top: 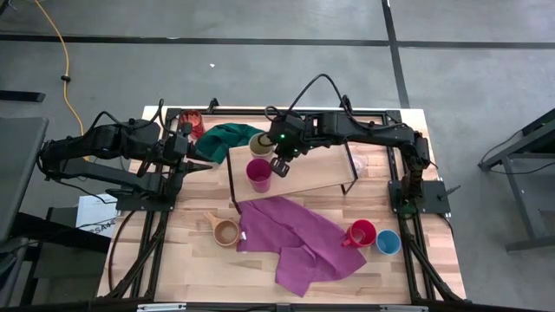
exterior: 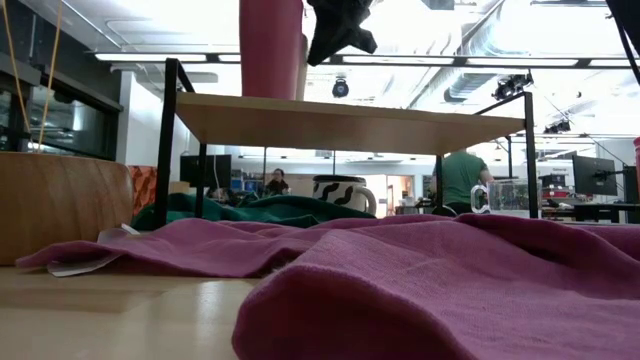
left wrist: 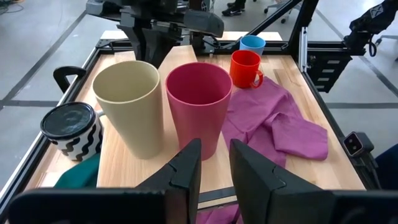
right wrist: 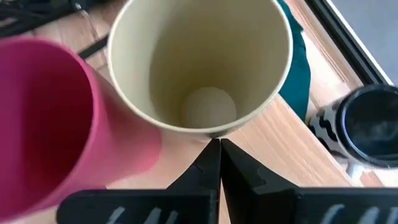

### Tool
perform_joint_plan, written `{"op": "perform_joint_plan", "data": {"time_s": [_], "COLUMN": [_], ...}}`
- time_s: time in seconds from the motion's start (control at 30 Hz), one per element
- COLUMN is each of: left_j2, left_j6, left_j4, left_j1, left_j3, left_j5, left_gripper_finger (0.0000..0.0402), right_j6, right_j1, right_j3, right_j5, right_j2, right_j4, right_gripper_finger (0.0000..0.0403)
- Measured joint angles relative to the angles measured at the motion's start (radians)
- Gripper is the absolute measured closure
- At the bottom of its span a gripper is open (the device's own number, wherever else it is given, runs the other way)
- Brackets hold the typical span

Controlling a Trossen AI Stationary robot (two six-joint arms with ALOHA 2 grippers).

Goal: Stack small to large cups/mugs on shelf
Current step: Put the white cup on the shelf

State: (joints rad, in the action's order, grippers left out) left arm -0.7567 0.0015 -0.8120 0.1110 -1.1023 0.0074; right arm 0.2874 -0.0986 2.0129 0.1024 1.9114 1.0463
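A cream cup [top: 260,143] and a magenta cup [top: 258,173] stand upright side by side on the left end of the shelf [top: 316,173]. My right gripper [top: 279,165] is shut, with its tips [right wrist: 218,148] just off the cream cup's rim, on the side toward the table's right. My left gripper [left wrist: 214,168] waits at the table's left, open and holding nothing, and points at the two cups. The striped mug [left wrist: 71,130] stands on the table beside the shelf's far left corner. My right gripper slants down from the table's right, and its shut fingertips [right wrist: 214,152] stand right at the cream cup's rim [right wrist: 205,132]. Whether they touch it I cannot tell. The cup stands upright on the shelf.
A green cloth [top: 227,139] and a translucent red cup [top: 195,121] lie at the far left. A purple cloth [top: 295,238] spreads in front of the shelf. A wooden cup [top: 225,231] stands near left, a red mug [top: 361,234] and a blue cup [top: 388,242] near right, and a clear glass [top: 357,163] by the shelf's right end.
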Motion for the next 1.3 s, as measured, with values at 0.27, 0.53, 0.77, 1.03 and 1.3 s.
{"op": "perform_joint_plan", "data": {"time_s": [0.27,0.53,0.77,1.03,1.3], "left_j2": [0.000,0.000,0.000,0.000,0.000], "left_j6": [0.011,0.012,0.012,0.012,0.012], "left_j4": [0.000,0.000,0.000,0.000,0.000], "left_j1": [0.000,0.000,0.000,0.000,0.000], "left_j3": [0.000,0.000,0.000,0.000,0.000], "left_j5": [0.000,0.000,0.000,0.000,0.000], "left_gripper_finger": [0.0328,0.0328,0.0328,0.0328,0.0328], "right_j6": [0.015,0.001,-0.015,0.000,0.002], "right_j1": [-0.024,-0.048,-0.048,-0.050,-0.049], "right_j3": [0.001,0.001,0.001,0.002,0.002], "right_j5": [0.028,-0.001,-0.027,-0.056,-0.113], "right_j2": [0.000,0.000,0.000,0.028,0.040], "right_j4": [0.011,-0.059,-0.111,-0.055,-0.116], "right_gripper_finger": [0.0403,0.0403,0.0403,0.0403,0.0403]}}
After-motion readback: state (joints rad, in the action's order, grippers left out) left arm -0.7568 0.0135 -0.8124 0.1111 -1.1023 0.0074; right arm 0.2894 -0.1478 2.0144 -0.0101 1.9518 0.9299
